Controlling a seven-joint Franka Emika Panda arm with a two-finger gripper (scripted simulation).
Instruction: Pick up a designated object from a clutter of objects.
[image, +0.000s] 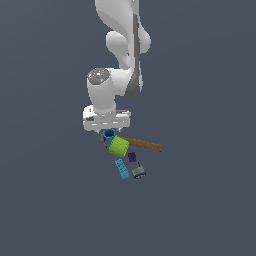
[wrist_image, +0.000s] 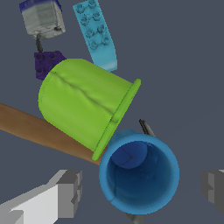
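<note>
The white arm (image: 117, 60) hangs straight down over the pile, its gripper (wrist_image: 140, 190) spread wide and empty, one finger on either side of the blue cup (wrist_image: 139, 175), which stands mouth-up at the pile's edge under the hand. Crowding it are the wooden hammer handle (wrist_image: 30, 127) and the lime-green cup (wrist_image: 85, 103), tipped on its side with its rim touching the blue one; farther off lie the teal brick (wrist_image: 95, 33), grey piece (wrist_image: 42, 16) and tiny purple block (wrist_image: 47, 62). The blue cup looks light, rigid and rather slick, so I'd pinch its outer wall below the rim, squarely across the middle.

Arm pointed straight down, tool (wrist_image: 140, 190) fingers (wrist_image: 68, 192) spread wide.
</note>
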